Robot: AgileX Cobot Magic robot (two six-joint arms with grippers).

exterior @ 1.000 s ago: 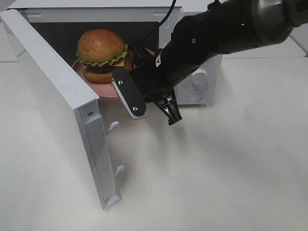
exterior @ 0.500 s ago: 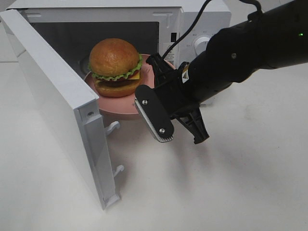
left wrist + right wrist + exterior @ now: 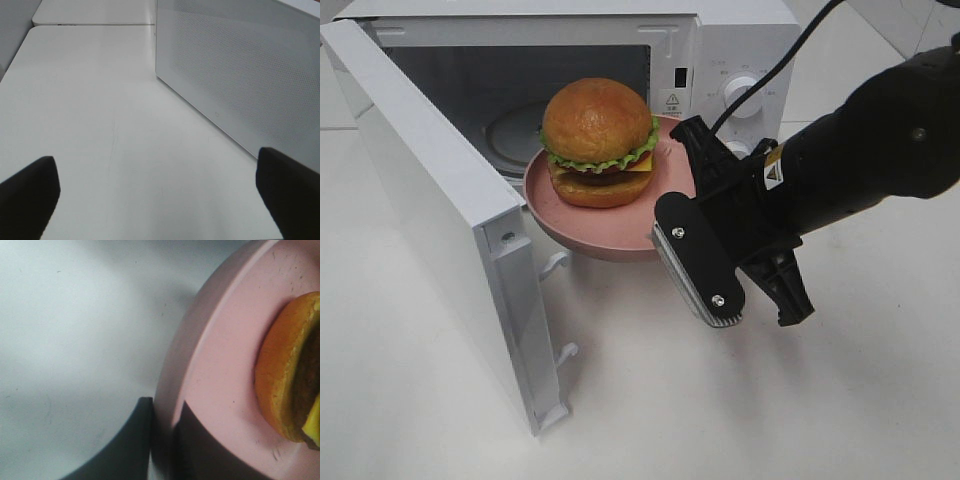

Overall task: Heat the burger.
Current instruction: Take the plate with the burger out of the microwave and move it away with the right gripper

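The burger (image 3: 598, 143) has a glossy, golden-brown bun with a finely pitted skin, frilly lettuce and a smooth yellow cheese slice. It sits on a pink plate (image 3: 582, 222) with a smooth, matt finish and faint dark scuffs in the right wrist view. The microwave (image 3: 720, 40) is smooth white, like painted metal or plastic, and its door (image 3: 240, 70) shows a fine dotted mesh. The right tool (image 3: 752, 298) looks like matt black plastic with a ribbed pale pad. The table (image 3: 800, 400) is smooth, matt white.

The white surface (image 3: 740, 400) carries the white microwave (image 3: 720, 50) at its far edge, with the door (image 3: 440, 220) open.
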